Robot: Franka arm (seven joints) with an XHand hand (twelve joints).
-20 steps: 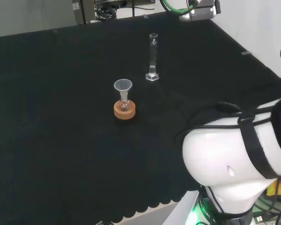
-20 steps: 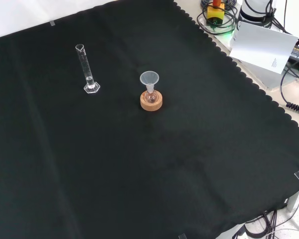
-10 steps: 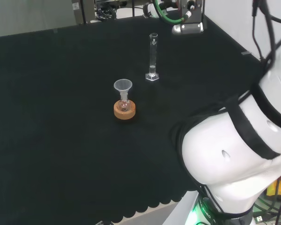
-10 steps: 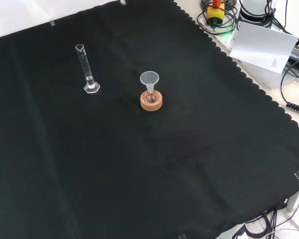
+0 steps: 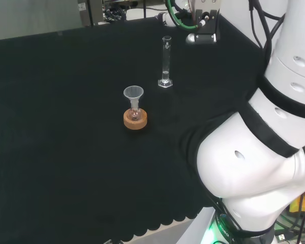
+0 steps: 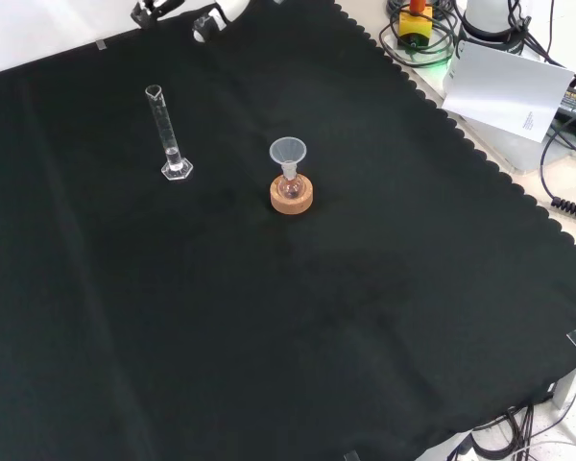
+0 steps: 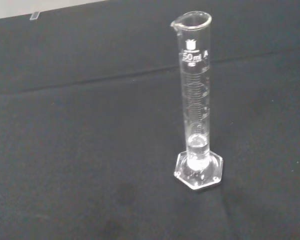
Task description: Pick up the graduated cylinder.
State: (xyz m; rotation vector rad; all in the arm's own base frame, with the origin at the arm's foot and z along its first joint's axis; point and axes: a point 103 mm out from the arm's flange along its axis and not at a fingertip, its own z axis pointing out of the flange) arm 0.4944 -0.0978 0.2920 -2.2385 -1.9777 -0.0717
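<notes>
Upper left of the front view: graduated cylinder (image 6: 165,130) upright.
Light, slippery, fragile glass; grasp mid-tube. Robot hand (image 6: 207,21) nearby, finger state unclear.

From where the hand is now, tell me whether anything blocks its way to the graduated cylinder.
Nothing visible does. The graduated cylinder stands upright on bare cloth before the wrist camera; the funnel and its cork ring stand off to one side.

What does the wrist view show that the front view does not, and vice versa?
Wrist view: the printed scale marks on the graduated cylinder, close up. Front view: a funnel in a small flask on a cork ring, and the hand at the top edge. Both: the cylinder upright on its hexagonal foot, on black cloth.
</notes>
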